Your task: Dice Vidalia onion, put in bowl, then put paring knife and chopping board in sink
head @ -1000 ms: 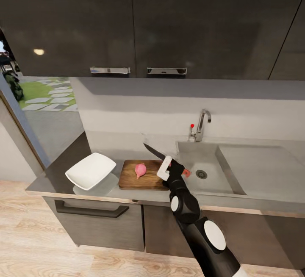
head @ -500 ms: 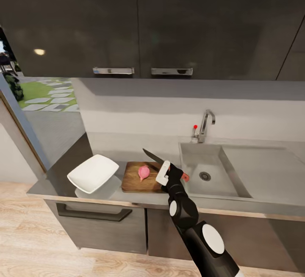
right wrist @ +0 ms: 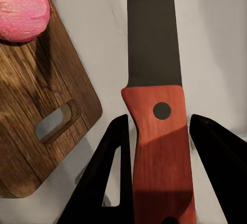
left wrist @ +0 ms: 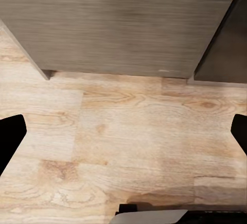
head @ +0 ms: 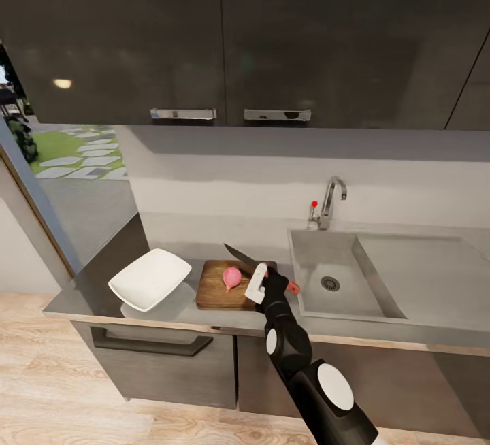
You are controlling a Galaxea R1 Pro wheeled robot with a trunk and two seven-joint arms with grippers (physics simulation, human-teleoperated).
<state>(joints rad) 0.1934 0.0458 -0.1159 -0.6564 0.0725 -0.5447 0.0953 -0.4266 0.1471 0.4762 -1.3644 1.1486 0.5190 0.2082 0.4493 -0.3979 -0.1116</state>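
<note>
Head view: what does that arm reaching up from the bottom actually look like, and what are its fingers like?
The right arm is glossy black and built of rounded segments, with white round discs on its joints. Near the right gripper sits a white rectangular block. In the right wrist view its fingers are flat, black, tapering blades. No cables show.

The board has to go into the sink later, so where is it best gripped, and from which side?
Grip the chopping board at its short end with the handle slot, which faces the sink. Come in from that side. The onion still sits on the board, so it likely needs clearing first.
</note>
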